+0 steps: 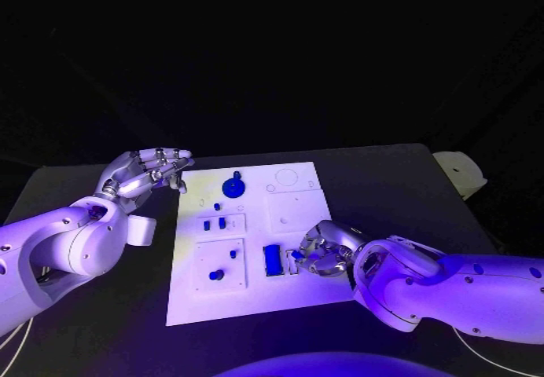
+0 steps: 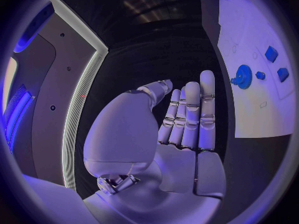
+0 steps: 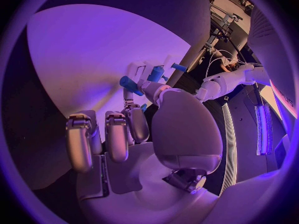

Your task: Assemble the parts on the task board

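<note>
The white task board [image 1: 297, 206] lies in the middle of the black table. A blue gear [image 1: 233, 187] sits near its far edge, with several small blue parts [image 1: 215, 224] along its left half. A blue block [image 1: 272, 259] stands in the near middle. My right hand [image 1: 321, 250] hovers over the board's near right part, just right of that block, and pinches a small blue peg [image 3: 131, 85] at its curled fingertips. My left hand [image 1: 148, 174] hovers off the board's far left corner, fingers [image 2: 190, 114] straight, holding nothing. The left wrist view shows the gear [image 2: 241, 77] and board [image 2: 261, 109].
A pale white object [image 1: 459, 173] sits at the table's far right corner. Bare black table [image 1: 385, 188] stretches to the right of the board and along its left side [image 1: 68, 188].
</note>
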Available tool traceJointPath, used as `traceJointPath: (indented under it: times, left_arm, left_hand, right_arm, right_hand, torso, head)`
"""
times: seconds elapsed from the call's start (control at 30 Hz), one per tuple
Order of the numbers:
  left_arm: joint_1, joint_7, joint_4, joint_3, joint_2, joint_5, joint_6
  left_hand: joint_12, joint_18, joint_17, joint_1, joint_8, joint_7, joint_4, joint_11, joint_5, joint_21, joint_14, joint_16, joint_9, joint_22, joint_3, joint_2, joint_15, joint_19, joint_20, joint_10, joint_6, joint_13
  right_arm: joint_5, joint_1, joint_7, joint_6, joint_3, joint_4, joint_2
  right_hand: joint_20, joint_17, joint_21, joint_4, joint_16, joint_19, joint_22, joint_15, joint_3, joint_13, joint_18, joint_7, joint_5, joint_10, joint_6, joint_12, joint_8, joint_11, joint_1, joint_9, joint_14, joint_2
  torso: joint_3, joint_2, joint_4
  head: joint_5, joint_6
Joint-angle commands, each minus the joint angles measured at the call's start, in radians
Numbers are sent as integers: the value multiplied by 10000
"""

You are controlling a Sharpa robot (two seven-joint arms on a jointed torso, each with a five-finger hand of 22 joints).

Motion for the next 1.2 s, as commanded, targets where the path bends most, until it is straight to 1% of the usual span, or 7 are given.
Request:
traceJointPath:
  times: [0.03,0.1,0.17,0.4,0.47,0.73,1.2]
  left_arm:
    - [4,56,36,6,18,32,133]
    - [4,54,37,6,15,32,132]
    - [4,53,38,6,11,32,132]
    - [4,46,48,6,-1,32,138]
    - [4,42,51,6,-9,32,138]
    - [5,28,68,6,-36,32,137]
    - [5,16,94,6,-64,32,139]
  left_hand:
    - [51,68,-11,29,26,24,12,-21,63,-37,-43,31,-17,-13,68,45,3,8,66,-73,-77,15]
    - [51,68,-11,29,26,24,12,-21,63,-37,-43,31,-17,-13,68,45,3,8,66,-73,-77,15]
    - [51,68,-11,29,26,24,12,-21,63,-37,-43,31,-17,-13,68,45,3,8,66,-73,-77,15]
    - [51,68,-11,29,26,24,12,-21,63,-37,-43,31,-17,-13,68,45,3,8,66,-73,-77,15]
    - [51,68,-11,29,26,24,12,-21,63,-37,-43,31,-17,-13,68,45,3,8,66,-73,-77,15]
    - [51,68,-11,29,26,24,12,-21,63,-37,-43,31,-17,-13,68,45,3,8,66,-73,-77,15]
    - [81,65,-21,22,49,27,16,-16,60,-37,-48,43,-21,-13,75,48,8,12,67,-105,-87,13]
  right_arm:
    - [142,-15,-49,-58,1,-16,64]
    - [146,-16,-52,-70,2,-23,89]
    - [151,-17,-52,-69,2,-28,115]
    - [116,-17,-86,215,3,-93,164]
    - [-4,-17,-107,344,3,-125,165]
    - [-454,-17,-162,668,4,-228,214]
    - [-659,-17,-186,710,4,-388,375]
  right_hand:
    - [-106,2497,44,47,51,1049,2633,-73,-101,1394,-67,-281,55,206,245,87,380,-60,-130,661,1043,11]
    - [-116,2509,44,104,58,1049,2633,-82,-176,1408,-67,-294,180,216,258,110,395,-71,-199,660,1046,14]
    - [-132,2523,44,184,66,1049,2633,-94,-354,1441,-67,-305,541,237,278,165,423,-83,-303,661,1050,6]
    - [-143,2574,44,467,97,1049,2633,-102,-722,1530,-67,-319,574,298,357,336,467,-92,-616,644,1062,-24]
    - [-151,2578,44,603,99,1049,2633,-111,-955,1557,-67,-329,729,314,387,379,482,-101,-743,628,1063,-68]
    - [-157,2569,44,934,94,1049,2633,-114,-1447,1589,-67,-331,639,328,432,417,492,-102,-973,576,1061,-166]
    - [-158,2564,44,1062,91,1049,2633,-113,-1582,1586,-67,-328,610,321,432,398,485,-99,-1019,551,1059,-147]
  torso:
    - [5,2,6]
    - [5,5,9]
    - [2,5,1]
    - [1,2,4]
    - [-3,-2,-1]
    - [-4,-5,2]
    - [-4,1,-1]
  head:
    - [21,-16]
    - [25,-18]
    - [39,-35]
    - [55,-75]
    - [56,-94]
    - [78,-114]
    - [94,-127]
